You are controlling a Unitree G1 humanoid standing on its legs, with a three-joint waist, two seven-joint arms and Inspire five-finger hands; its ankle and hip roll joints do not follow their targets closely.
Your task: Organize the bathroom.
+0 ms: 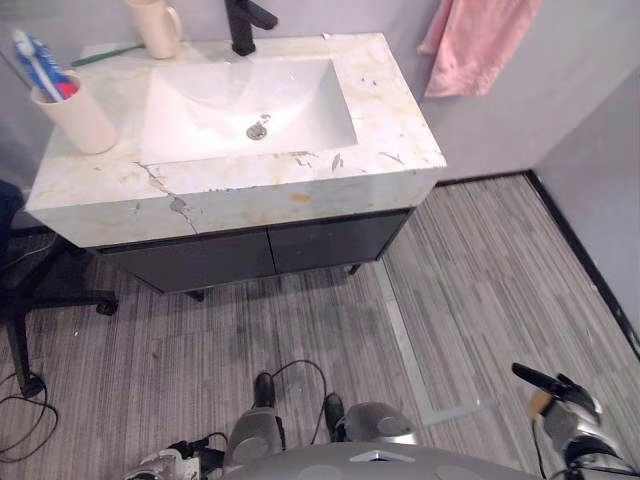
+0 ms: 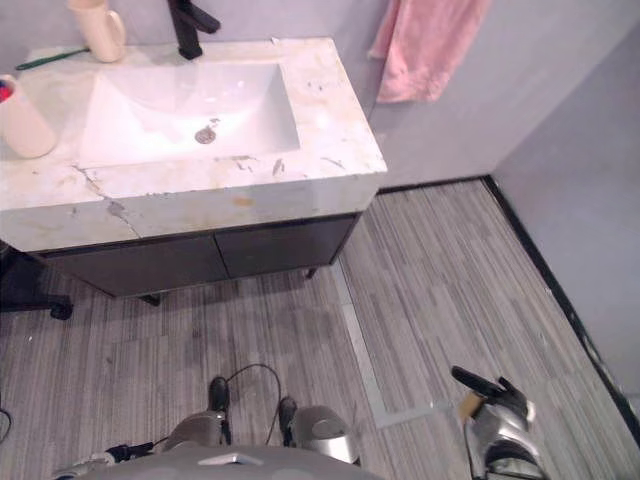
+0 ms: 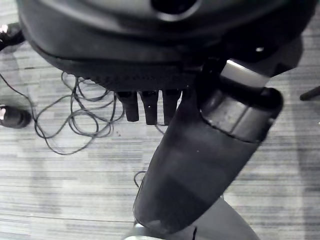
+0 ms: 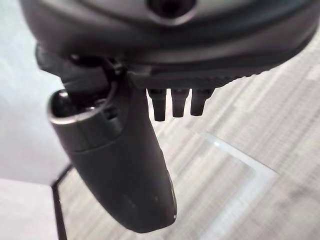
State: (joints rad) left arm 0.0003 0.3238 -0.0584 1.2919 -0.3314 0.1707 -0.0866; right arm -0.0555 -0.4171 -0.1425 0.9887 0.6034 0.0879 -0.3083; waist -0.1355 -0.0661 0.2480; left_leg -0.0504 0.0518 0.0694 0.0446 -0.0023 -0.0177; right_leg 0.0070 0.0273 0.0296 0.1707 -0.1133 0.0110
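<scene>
A marble vanity counter (image 1: 390,120) holds a white sink (image 1: 240,100) with a black faucet (image 1: 243,25) behind it. At the counter's left stands a cream cup (image 1: 75,115) with a blue and white toothpaste tube in it. A cream mug (image 1: 155,27) sits at the back, and a green toothbrush (image 1: 105,55) lies flat beside it. A pink towel (image 1: 475,45) hangs on the wall to the right. My right hand (image 1: 560,395) hangs low over the floor, far from the counter, open and holding nothing. My left hand (image 3: 150,50) is also open and empty above the floor.
Dark cabinet doors (image 1: 270,250) close the vanity's front. A black chair base (image 1: 40,290) stands on the floor at the left. A pale strip (image 1: 410,345) runs across the striped grey floor. Grey walls close in at the right.
</scene>
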